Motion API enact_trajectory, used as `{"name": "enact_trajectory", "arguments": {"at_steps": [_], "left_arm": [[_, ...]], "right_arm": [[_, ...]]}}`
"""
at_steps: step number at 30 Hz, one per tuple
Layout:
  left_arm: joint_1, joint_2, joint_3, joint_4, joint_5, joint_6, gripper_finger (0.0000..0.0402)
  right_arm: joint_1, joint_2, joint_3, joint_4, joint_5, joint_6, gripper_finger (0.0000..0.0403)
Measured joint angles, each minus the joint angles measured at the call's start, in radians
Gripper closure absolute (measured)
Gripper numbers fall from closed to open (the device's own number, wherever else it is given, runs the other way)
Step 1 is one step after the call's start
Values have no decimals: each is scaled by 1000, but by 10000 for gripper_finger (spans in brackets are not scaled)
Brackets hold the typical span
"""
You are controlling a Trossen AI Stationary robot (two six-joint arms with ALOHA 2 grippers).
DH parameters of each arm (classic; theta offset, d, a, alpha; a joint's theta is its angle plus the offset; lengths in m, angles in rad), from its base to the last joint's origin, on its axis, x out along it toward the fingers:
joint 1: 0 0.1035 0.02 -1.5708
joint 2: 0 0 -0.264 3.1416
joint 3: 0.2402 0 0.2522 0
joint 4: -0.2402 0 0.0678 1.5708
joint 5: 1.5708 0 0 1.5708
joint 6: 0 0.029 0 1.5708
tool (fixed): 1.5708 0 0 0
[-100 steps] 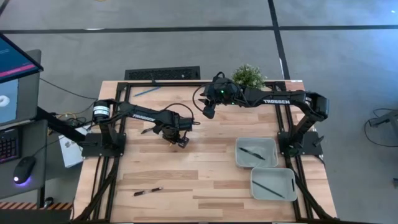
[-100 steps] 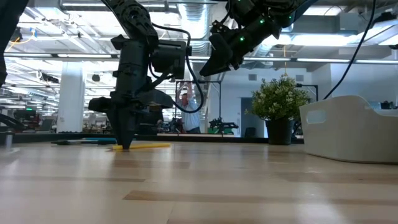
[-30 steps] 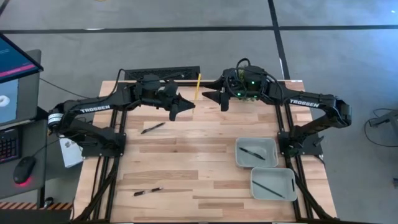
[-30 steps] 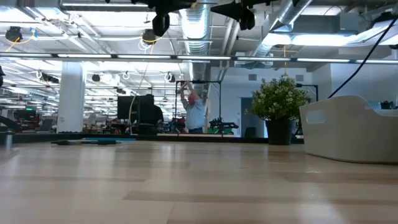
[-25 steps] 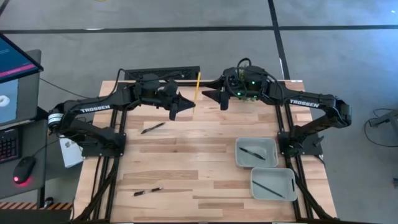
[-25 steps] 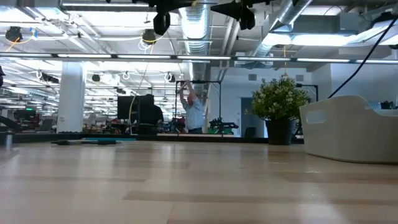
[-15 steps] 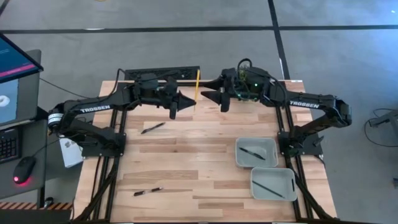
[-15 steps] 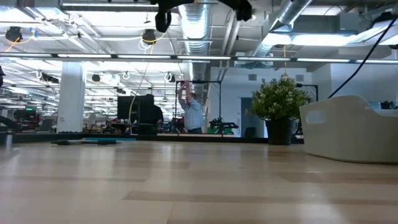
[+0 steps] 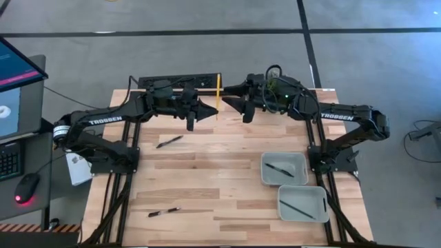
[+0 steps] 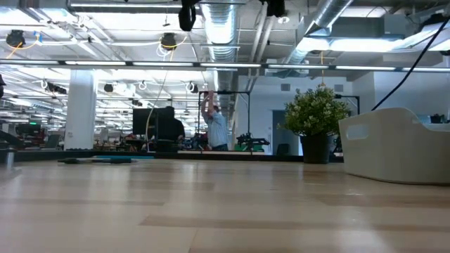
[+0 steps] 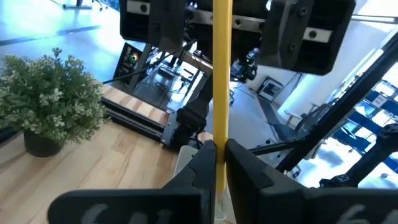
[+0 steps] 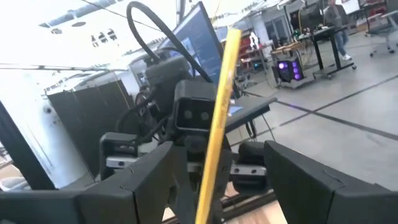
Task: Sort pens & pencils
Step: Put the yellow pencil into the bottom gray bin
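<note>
Yellow pencil (image 9: 218,95) hangs above the surface's (image 9: 207,179) far edge, pinched in the left gripper's (image 9: 211,110) shut jaws; the right gripper (image 9: 229,97) faces it, jaws wide. Each tray (image 9: 302,164) holds one pen (image 9: 278,168); three pens (image 9: 168,142) remain. Left wrist view: jaws clamp the pencil. Right wrist view: pencil between spread fingers (image 12: 314,180), ungripped.

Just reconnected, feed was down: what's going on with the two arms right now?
The left gripper is shut on the yellow pencil, held up above the table's back edge. The right gripper faces it with its fingers open on either side of the pencil, not closed on it. Each grey bin holds one pen; three pens lie on the table.
</note>
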Motion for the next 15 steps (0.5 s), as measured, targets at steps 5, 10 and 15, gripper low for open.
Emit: {"name": "enact_trajectory", "arguments": {"at_steps": [5,10,15], "left_arm": [[0,0,0,-1,1,18,389],[0,0,0,-2,13,69,389],[0,0,0,-2,42,87,389]], "right_arm": [[11,0,0,27,0,0,131],[23,0,0,50,5,0,131],[22,8,0,58,35,-2,131]]}}
